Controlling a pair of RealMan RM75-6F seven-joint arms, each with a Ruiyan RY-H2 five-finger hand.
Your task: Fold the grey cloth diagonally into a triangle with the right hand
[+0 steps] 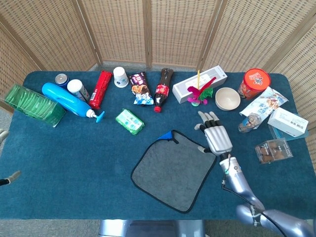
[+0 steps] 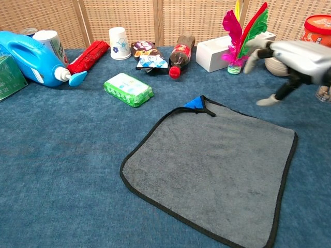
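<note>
The grey cloth [image 1: 173, 170] [image 2: 212, 165] lies flat and unfolded on the blue table, black-edged, with a blue tag [image 1: 165, 136] [image 2: 195, 103] at its far corner. My right hand [image 1: 215, 135] [image 2: 292, 57] hovers open, fingers spread, just above the cloth's right corner, holding nothing. In the chest view it is blurred, in front of the bowl. My left hand is partly in the head view, at its far left edge.
Along the far edge stand a blue detergent bottle [image 1: 66, 100], green wipes pack [image 1: 130, 121], cola bottle [image 1: 163, 89], white box [image 1: 197, 88], feather shuttlecock [image 1: 198, 94], bowl [image 1: 227, 98] and red tub [image 1: 255, 83]. Packets [image 1: 274, 149] lie at the right.
</note>
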